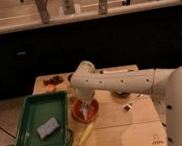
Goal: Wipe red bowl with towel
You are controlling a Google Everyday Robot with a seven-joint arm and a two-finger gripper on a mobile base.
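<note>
1. The wooden table [120,131] stands in front of a dark wall of cupboards.
2. The red bowl [93,114] sits on the table, near the middle. It is just to the right of the green tray [26,108].
3. The big white arm [116,83] reaches in from the right. It bends at the far side and points down into the bowl.
4. The gripper [83,105] is at the end of the arm, low down, right over the inside of the bowl.
5. I cannot tell if the gripper is squeezing something or is loose. That part is hidden by the arm and is too blurry.
6. A small pale bit, which looks like the towel [85,110], shows inside the bowl just under the gripper.
7. A grey block [48,127] lies in the tray, toward its near end.
8. A long yellow thing [85,134] lies on the table just on the near side of the bowl.
9. A thin green curved thing [68,145] lies beside the tray's near right corner.
10. Some small dark things [54,80] and a bit of orange lie at the far left of the table.
11. A little pale thing [127,105] lies to the right of the bowl.
</note>
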